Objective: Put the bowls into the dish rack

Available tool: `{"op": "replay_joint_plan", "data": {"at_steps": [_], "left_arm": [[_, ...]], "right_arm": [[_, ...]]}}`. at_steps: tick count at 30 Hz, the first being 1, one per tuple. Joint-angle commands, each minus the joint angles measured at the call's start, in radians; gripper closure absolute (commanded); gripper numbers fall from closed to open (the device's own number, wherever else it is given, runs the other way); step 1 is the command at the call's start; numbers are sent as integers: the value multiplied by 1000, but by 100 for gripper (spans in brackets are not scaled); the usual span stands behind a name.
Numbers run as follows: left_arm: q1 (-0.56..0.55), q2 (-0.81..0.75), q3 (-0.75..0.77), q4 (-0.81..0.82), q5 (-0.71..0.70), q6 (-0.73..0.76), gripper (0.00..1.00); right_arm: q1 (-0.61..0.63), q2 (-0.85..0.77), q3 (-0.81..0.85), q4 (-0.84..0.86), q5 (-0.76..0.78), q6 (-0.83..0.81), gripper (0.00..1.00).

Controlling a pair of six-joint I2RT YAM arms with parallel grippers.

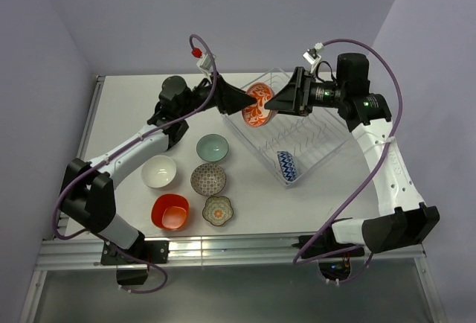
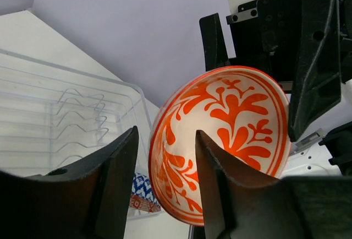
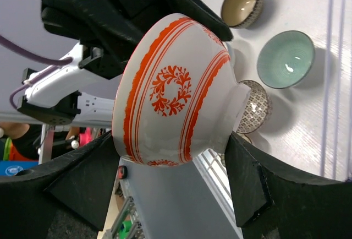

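Orange-patterned bowl (image 1: 257, 106) was held on edge in mid-air over left side of rack (image 1: 320, 141). R pincer (image 3: 170, 140) was set wide, clamping it rim-to-foot. L pincer (image 2: 168, 134) was parted, fingers (image 2: 220, 184) straddling rim w/ gap showing. Zigzag bowl (image 1: 287, 166) stood in rack. Teal bowl (image 1: 213, 146) and white bowl (image 1: 159, 171) sat apart on counter (image 1: 126, 107).

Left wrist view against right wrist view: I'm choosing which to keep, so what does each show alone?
Only left wrist: a blue zigzag bowl, the right hand. Only right wrist: the pale teal bowl, dark brown bowl, grey-brown patterned bowl, the left hand. Both: the dish rack, the orange-patterned white bowl between the hands.
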State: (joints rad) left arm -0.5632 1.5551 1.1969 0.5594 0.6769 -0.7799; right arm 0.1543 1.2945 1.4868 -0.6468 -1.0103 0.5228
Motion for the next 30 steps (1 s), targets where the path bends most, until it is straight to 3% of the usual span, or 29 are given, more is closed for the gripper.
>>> {"op": "replay_joint_plan", "data": {"at_steps": [1, 5, 14, 15, 16, 19, 30], "left_arm": [[-1, -29, 30, 16, 15, 2, 44], [16, -44, 26, -19, 4, 27, 36], [68, -85, 18, -142, 33, 120, 28], [66, -96, 17, -156, 33, 131, 27], [68, -102, 16, -170, 18, 146, 17], [69, -118, 13, -231, -11, 162, 0], [97, -148, -20, -299, -19, 180, 1]], "right_arm": [[-33, -14, 56, -22, -1, -47, 100], [-87, -9, 84, -170, 50, -208, 100], [-217, 63, 182, -600, 265, -791, 100], [-217, 62, 176, -616, 303, -819, 100], [-219, 55, 161, -635, 321, -840, 100], [-217, 54, 132, -655, 373, -902, 100], [-179, 43, -46, -585, 521, -986, 100]]}}
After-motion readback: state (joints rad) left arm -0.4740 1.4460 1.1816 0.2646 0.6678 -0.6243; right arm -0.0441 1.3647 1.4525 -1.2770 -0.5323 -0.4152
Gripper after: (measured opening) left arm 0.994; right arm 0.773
